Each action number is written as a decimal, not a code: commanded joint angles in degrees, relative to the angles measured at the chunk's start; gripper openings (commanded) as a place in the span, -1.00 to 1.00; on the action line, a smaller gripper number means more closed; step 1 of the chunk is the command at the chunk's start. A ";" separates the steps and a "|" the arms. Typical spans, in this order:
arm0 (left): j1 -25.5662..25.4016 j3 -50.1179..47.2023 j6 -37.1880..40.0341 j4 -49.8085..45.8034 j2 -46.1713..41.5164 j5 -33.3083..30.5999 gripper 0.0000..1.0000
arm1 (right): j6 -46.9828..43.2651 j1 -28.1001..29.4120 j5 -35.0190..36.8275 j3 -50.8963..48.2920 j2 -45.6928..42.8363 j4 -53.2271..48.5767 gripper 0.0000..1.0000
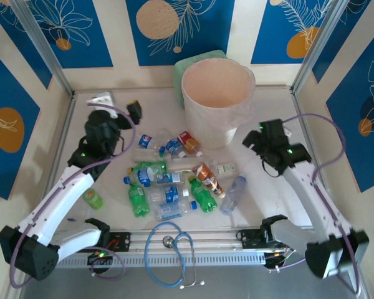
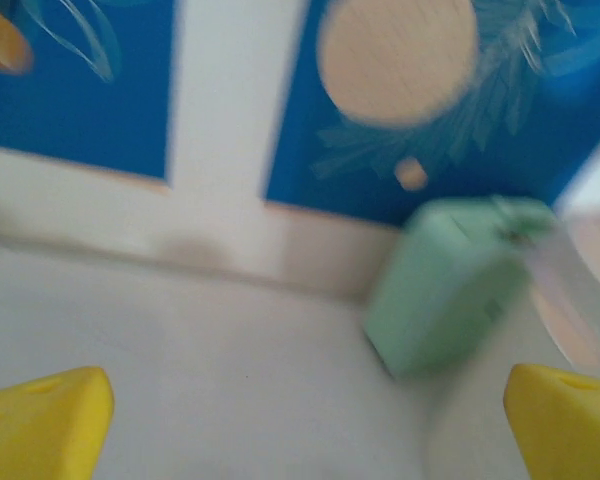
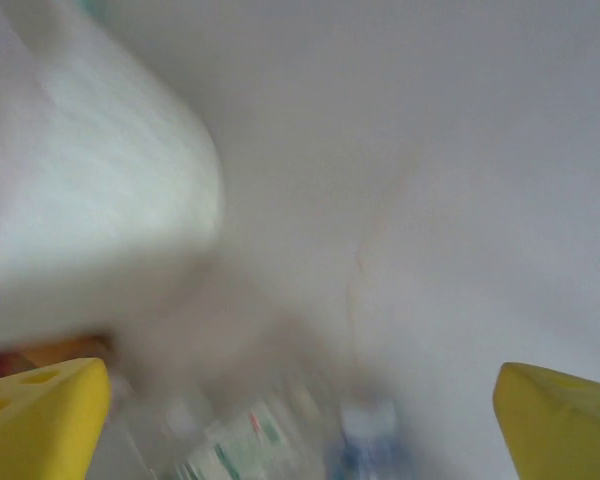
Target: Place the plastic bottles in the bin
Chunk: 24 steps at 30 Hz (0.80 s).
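Left claw (image 2: 310,420): spread wide, nothing between the yellow fingertips (image 2: 50,425). Bare surface (image 2: 230,350) lay beneath it. The pale green box (image 2: 450,290) stood ahead and to its right. No bottle was touching it.

One green bottle (image 1: 93,198) lay alone, well back from the left claw toward that arm's base and just beside the arm.

The plastic bottles (image 1: 174,177) made the main heap, to the right of the left claw and back toward the bases, between the two claws. They lay on their sides, touching and overlapping. There were clear ones with blue labels, green ones, and one with a red-brown label.

The bin (image 1: 215,128) stood beyond the heap, to the left of the right claw and nearer to it than to the left one. No bottle was seen inside from above.

Right claw (image 3: 300,420): also spread wide and holding nothing. Its wrist view was blurred, with the bin wall to its left and bottles smeared low in the frame. A clear bottle (image 1: 234,193) lay back and to the left of it, at the heap's edge.

Handling, as a judgement: the bottles looked empty, so probably light, thin-walled, easily dented, slick, and likely to roll. It would be best to take one across the mid-body, square to its long axis. Edge bottles look the easiest first picks.
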 commanded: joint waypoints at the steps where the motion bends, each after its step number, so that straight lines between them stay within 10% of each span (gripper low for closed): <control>1: -6.55 0.53 -6.92 -15.70 3.74 1.79 0.99 | 10.19 8.60 3.82 5.72 3.46 -24.79 0.98; 10: -13.82 1.82 -10.06 -15.98 6.47 3.83 0.93 | 16.94 22.78 -6.85 -1.73 7.82 -20.83 0.77; 24: -13.73 0.73 -10.36 -14.16 6.14 5.12 0.95 | 13.01 16.55 -17.09 -12.89 10.81 -6.51 0.68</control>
